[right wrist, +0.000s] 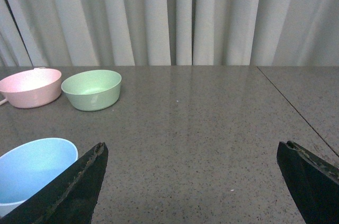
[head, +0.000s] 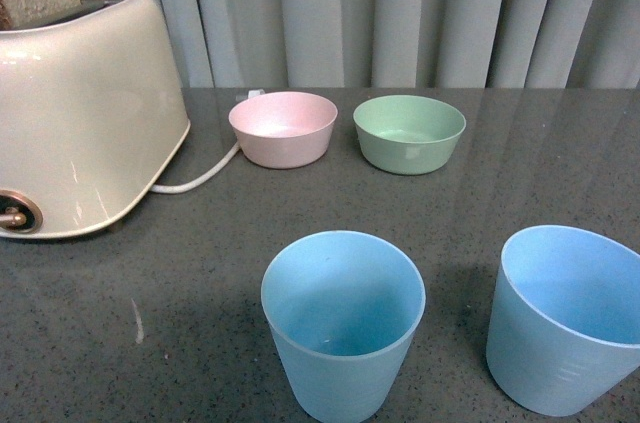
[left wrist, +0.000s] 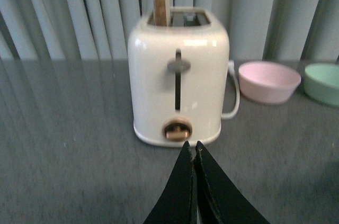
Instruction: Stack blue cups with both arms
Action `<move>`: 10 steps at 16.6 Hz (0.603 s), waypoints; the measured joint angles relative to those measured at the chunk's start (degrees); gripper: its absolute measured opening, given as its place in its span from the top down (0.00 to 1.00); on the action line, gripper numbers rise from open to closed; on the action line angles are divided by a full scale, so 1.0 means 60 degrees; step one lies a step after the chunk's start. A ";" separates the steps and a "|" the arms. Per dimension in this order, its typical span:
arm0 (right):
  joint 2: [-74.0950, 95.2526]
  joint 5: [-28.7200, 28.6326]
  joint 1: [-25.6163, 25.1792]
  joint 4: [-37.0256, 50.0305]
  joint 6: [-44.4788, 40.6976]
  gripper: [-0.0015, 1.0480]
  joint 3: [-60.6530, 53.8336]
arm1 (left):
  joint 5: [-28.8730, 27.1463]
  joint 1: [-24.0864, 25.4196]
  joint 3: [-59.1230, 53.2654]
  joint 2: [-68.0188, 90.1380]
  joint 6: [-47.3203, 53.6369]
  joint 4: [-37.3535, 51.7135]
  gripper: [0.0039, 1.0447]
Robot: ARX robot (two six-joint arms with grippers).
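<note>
Blue cups (head: pixel 343 318) stand untouched; I'd centre the wide-spread right gripper (right wrist: pixel 192 147) over the one beside its finger and open the empty, pinched-together left gripper (left wrist: pixel 191 144).

Matt plastic blue cups (head: pixel 343 328), glossy cream toaster (head: pixel 80 113), smooth speckled grey table (head: pixel 200 273)

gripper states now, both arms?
Left gripper: closed, holding nothing.
Right gripper: open wide, empty.
</note>
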 joint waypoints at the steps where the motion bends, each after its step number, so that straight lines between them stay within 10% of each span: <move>1: 0.0000 0.0004 0.0000 0.0000 0.0000 0.06 0.0000 | -0.0011 0.0000 -0.0007 -0.0849 -0.0004 -0.0798 0.99; 6: 0.0000 0.0000 0.0000 0.0007 0.0000 0.06 0.0000 | 0.0007 0.0000 -0.0007 -0.0907 -0.0022 -0.0739 0.96; 10: 0.0000 0.0000 0.0000 0.0004 0.0000 0.06 0.0000 | 0.0004 0.0000 -0.0007 -0.0907 -0.0018 -0.0732 0.52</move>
